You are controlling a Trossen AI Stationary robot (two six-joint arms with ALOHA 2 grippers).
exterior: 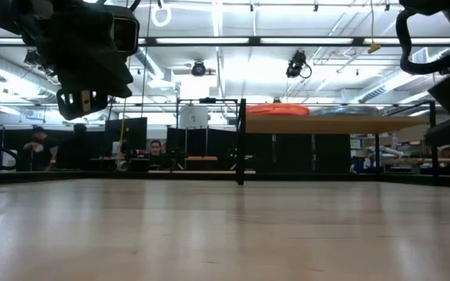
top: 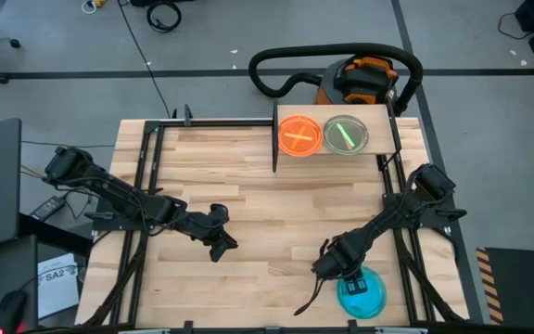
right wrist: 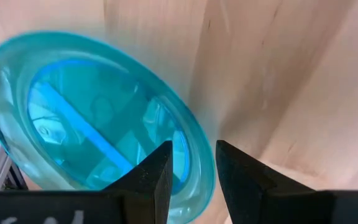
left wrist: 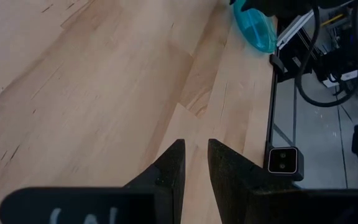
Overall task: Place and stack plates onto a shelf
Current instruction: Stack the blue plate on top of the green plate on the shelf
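The right gripper [right wrist: 190, 168] is seen with a narrow gap between its fingers, poised over the rim of the blue plate [top: 362, 294]; whether the rim is pinched cannot be told. That plate lies at the table's [top: 248, 186] five o'clock. The left gripper [top: 219, 232], partly parted and empty, waits near seven o'clock. Farther off, at one o'clock, the orange plate [top: 298, 134] and the green plate [top: 345, 134] are set on the shelf [top: 378, 125]

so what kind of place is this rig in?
Most likely a robotics lab or workshop: long ceiling light strips over an open hall, people at desks beyond the wooden table, cables on a grey floor, and a shop vacuum behind it.
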